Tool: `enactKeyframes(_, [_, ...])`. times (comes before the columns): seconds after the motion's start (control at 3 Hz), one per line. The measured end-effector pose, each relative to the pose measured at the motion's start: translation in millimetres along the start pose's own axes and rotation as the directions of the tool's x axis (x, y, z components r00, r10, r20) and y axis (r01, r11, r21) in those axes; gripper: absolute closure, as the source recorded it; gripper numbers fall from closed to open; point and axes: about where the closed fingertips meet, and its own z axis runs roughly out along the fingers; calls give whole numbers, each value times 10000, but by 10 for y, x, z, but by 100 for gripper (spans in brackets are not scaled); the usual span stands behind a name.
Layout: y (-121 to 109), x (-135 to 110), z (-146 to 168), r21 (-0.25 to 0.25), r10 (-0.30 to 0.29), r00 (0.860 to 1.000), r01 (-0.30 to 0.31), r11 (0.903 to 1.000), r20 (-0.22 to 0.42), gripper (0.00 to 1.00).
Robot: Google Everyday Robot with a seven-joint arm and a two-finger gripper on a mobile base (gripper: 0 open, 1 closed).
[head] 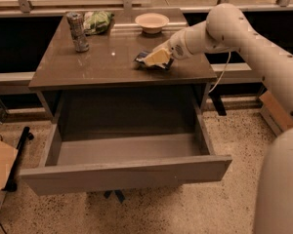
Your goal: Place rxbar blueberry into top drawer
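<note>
Looking at the table (88,65), we find the gripper (155,58) down on the rxbar blueberry (139,57), whose dark end pokes out on the side toward the silver can (78,30). The bar's long axis runs roughly across the tabletop. Whether the gripper is clamped on it, we cannot tell. The top drawer (127,174) stands open below the table's front edge. We can read no lettering.

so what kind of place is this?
Probably an office or lab test area: speckled floor, railing behind the table, top drawer pulled open. The gripper is at the rxbar blueberry on the table.
</note>
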Motion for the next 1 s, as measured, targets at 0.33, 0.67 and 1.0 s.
enactKeyframes(0.33, [229,-316,-387,271,-802,9956,790,9965,482,100])
enactKeyframes(0.67, [583,-470,-703,96,-1203,9907,1200,9927,631,100])
enactKeyframes(1.0, [1043,-449,-891,-134,-1128,9911,1140,9934,705,100])
